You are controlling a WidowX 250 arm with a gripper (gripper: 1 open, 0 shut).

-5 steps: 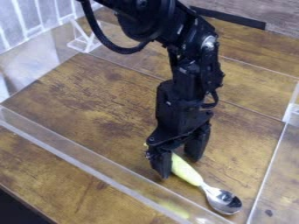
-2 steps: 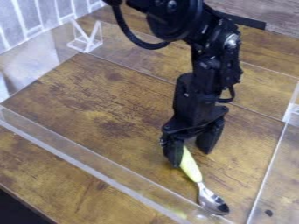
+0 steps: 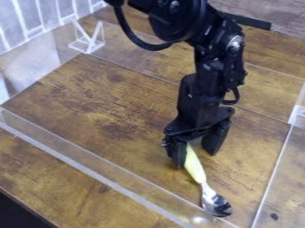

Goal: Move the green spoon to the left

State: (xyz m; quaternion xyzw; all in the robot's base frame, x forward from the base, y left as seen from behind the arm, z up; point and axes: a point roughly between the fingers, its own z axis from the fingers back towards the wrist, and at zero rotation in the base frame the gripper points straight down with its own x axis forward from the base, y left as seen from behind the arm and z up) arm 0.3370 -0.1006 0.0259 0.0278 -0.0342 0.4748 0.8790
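1. Low in the frame's right half, the gripper (image 3: 191, 146) stands wide open, pointing down over the green spoon (image 3: 197, 175)'s handle on the desk (image 3: 95, 98).
2. Closing off-centre could pinch only an edge, letting the handle slip or flick away.

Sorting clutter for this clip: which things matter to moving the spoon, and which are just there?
Part of the job:
green spoon, lying on the wooden table
claw, open, astride the spoon's handle

Just there:
clear plastic walls around the table
clear stand, far corner
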